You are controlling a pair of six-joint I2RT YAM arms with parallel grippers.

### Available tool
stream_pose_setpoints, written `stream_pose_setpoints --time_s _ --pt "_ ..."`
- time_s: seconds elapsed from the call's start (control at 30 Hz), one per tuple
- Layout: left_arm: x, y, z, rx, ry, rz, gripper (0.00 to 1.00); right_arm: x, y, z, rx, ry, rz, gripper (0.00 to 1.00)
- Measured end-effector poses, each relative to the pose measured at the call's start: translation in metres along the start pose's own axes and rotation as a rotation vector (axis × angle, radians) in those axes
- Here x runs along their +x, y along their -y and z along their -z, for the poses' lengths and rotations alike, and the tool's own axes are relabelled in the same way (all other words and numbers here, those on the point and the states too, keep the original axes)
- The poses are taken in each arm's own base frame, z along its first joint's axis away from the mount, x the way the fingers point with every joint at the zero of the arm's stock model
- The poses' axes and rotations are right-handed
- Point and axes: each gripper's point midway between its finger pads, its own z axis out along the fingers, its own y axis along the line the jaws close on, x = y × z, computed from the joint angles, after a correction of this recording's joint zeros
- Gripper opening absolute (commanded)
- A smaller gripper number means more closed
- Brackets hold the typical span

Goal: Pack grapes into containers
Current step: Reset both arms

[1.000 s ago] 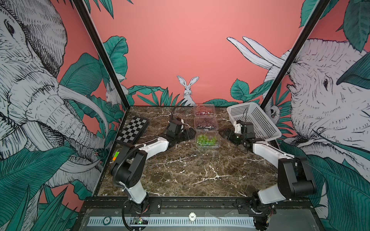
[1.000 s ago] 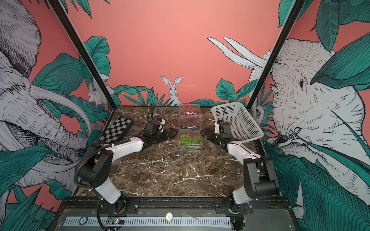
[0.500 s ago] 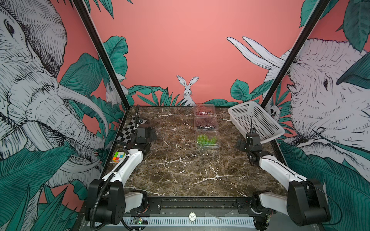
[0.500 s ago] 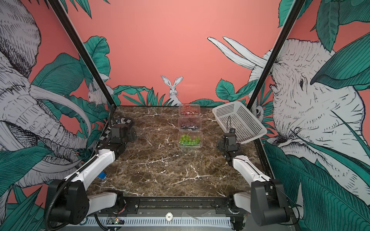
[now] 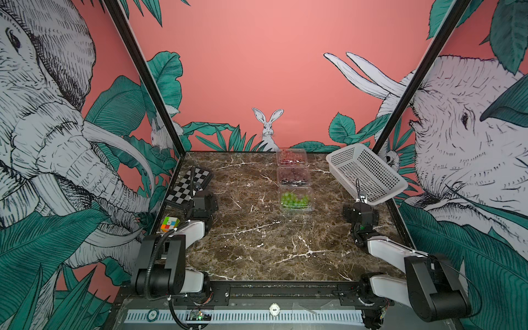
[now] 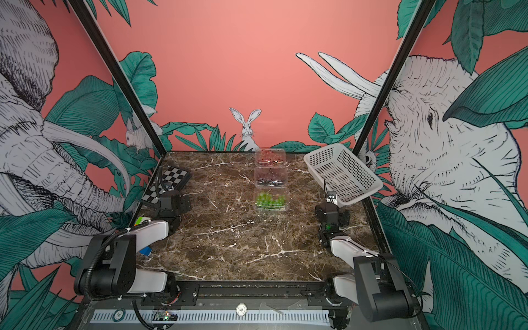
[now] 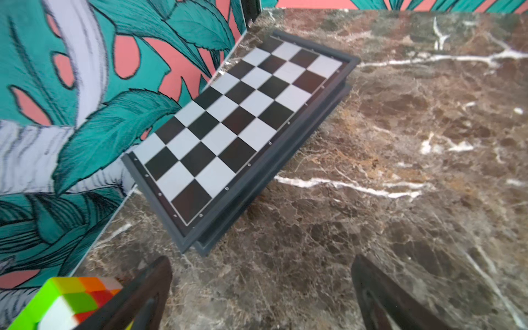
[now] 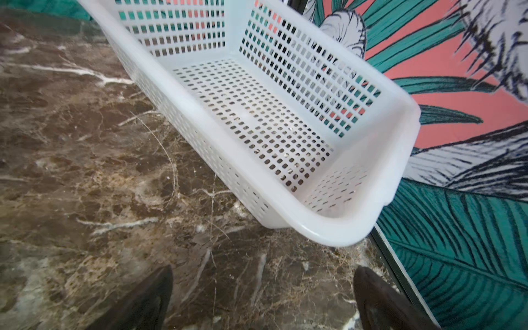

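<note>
Green grapes (image 5: 295,200) lie inside the nearest clear container (image 5: 295,190).

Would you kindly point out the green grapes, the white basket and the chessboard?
green grapes (image 5: 294,200): in a top view, middle of bunch.
white basket (image 8: 251,123): right wrist view, bare perforated floor.
chessboard (image 7: 237,125): left wrist view, checkered top.

Here's the left claw (image 7: 261,265) over the table (image 5: 257,243): chessboard (image 7: 240,120) just ahead along the side wall, cube (image 7: 65,303) just beside its outer finger. The right claw (image 8: 263,274) faces the basket (image 8: 323,228), tilted against the opposite wall. Between both claws and farther ahead, the containers (image 5: 293,175) line up front to back, grapes (image 5: 294,200) inside.
</note>
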Motion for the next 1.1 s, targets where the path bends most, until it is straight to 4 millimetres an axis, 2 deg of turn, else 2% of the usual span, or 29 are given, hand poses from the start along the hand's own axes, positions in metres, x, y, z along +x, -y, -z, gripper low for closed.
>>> stream_pose_setpoints --time_s 0.17,0.3,0.5,0.63,0.77,1.1 --pt "-0.014 0.007 0.0 0.043 0.106 -0.002 1.0 -0.01 0.001 0.002 0.002 0.065 -0.028 0.98" --pt "-0.009 0.015 -0.003 0.083 0.132 -0.03 1.0 -0.018 0.001 0.001 0.0 0.101 -0.046 0.98" --pt "-0.02 0.022 -0.002 0.118 0.184 -0.042 1.0 -0.025 -0.002 -0.001 -0.005 0.138 -0.059 0.98" --pt "-0.021 0.036 -0.005 0.177 0.208 -0.077 1.0 -0.022 -0.004 -0.002 -0.014 0.16 -0.061 0.98" --pt "-0.007 0.046 -0.009 0.216 0.19 -0.109 1.0 -0.008 -0.007 -0.004 -0.019 0.165 -0.057 0.98" --pt "-0.012 0.049 -0.006 0.238 0.219 -0.11 1.0 0.001 -0.026 -0.015 -0.081 0.188 -0.028 0.98"
